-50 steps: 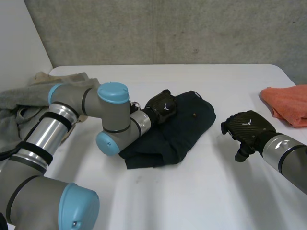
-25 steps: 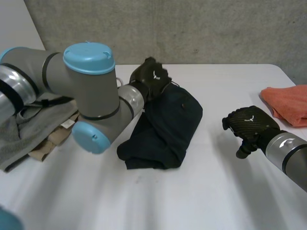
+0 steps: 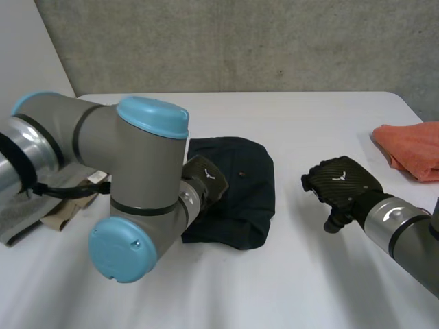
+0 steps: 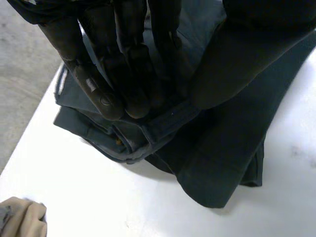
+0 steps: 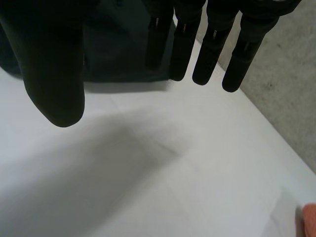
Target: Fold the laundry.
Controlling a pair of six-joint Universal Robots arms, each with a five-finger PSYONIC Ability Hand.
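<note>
A dark navy garment (image 3: 241,195) lies folded in a compact bundle at the table's middle. My left hand (image 3: 204,186) rests on the bundle's left side, partly behind my own left elbow. In the left wrist view the left hand (image 4: 123,59) has its fingers and thumb pinched on a folded edge of the garment (image 4: 222,148), which is layered beneath it. My right hand (image 3: 339,185) hovers above bare table to the right of the garment, apart from it. Its fingers (image 5: 212,44) hang straight and hold nothing, with the garment (image 5: 118,49) beyond them.
An orange cloth (image 3: 411,147) lies at the table's right edge. A heap of grey and beige laundry (image 3: 58,216) sits at the left, behind my left arm; a beige corner (image 4: 22,217) lies close to the garment. The large left elbow (image 3: 137,199) stands over the near-left table.
My left hand lifted the garment's far edge, then brought it down towards the near left, leaving a smaller bundle. Its fingers closed. The right hand drifted slightly left.
</note>
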